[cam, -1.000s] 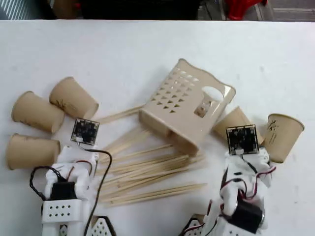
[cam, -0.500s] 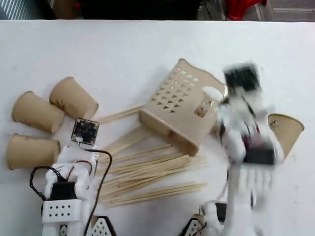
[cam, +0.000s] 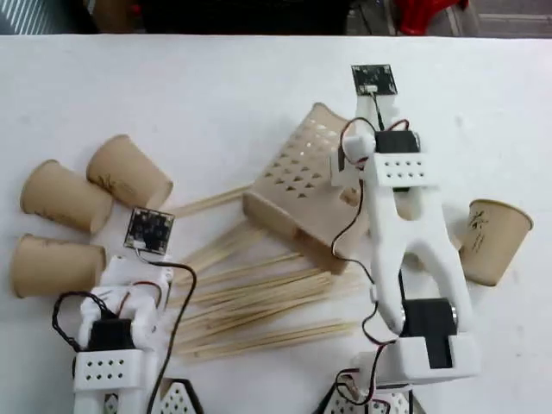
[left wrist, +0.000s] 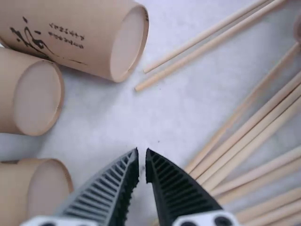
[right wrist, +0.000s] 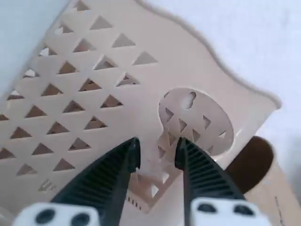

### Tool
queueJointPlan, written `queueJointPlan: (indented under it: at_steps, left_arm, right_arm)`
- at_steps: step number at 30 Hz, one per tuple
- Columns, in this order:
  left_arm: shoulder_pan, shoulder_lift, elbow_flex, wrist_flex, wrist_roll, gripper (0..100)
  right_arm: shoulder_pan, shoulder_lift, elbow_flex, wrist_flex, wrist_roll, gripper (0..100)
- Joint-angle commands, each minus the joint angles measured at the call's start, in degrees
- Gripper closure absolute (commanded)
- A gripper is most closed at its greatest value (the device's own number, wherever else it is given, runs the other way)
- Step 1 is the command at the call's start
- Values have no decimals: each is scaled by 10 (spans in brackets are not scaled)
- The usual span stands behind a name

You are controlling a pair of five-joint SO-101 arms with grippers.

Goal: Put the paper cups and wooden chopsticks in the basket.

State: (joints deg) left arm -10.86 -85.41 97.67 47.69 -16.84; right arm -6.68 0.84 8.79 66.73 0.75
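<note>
The basket (cam: 293, 185) lies tipped on its side in the middle of the white tabletop (cam: 216, 86), its patterned wall facing up. The right arm (cam: 405, 224) is stretched out across it from the near edge. Its jaws are a little way open and hold nothing; they hang over the basket's wall close beside the oval handle hole (right wrist: 197, 120), and I cannot tell whether they touch it. A paper cup (right wrist: 256, 162) lies just beside the basket's right side, and another cup (cam: 493, 240) lies further right, apart from the arm.

The wooden chopsticks (cam: 259, 297) are scattered loose on the tabletop, near and to the left of the basket. Three more paper cups lie on their sides at the left: one far (cam: 129, 170), one at the left edge (cam: 62, 197), one nearer (cam: 56, 266). The left arm (cam: 116, 319) sits at the near left, its jaws almost closed with only a thin gap, holding nothing, over bare tabletop between those cups and the chopsticks
</note>
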Motion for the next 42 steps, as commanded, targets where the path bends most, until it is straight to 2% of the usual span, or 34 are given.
queueJointPlan:
  at_steps: [1, 5, 7, 17, 28, 34, 42]
  left_arm:
    - [5, -6, -3, 1, -3, 954]
    - [5, -6, -3, 1, -3, 954]
    - [5, -6, -3, 1, -3, 954]
    - [5, -6, -3, 1, -3, 954]
    - [5, -6, -3, 1, -3, 954]
    - [5, -6, -3, 1, -3, 954]
    - [5, -6, -3, 1, -3, 954]
  right_arm:
    - [30, -1, -36, -1, -24, 840]
    - [48, 2, -47, -8, -37, 761]
    - [47, 3, -46, -15, -37, 755]
    - [44, 3, -15, -23, -37, 755]
    - [44, 7, 62, -135, -33, 759]
    - [44, 71, 58, -173, -33, 852]
    - [44, 106, 59, -185, -33, 817]
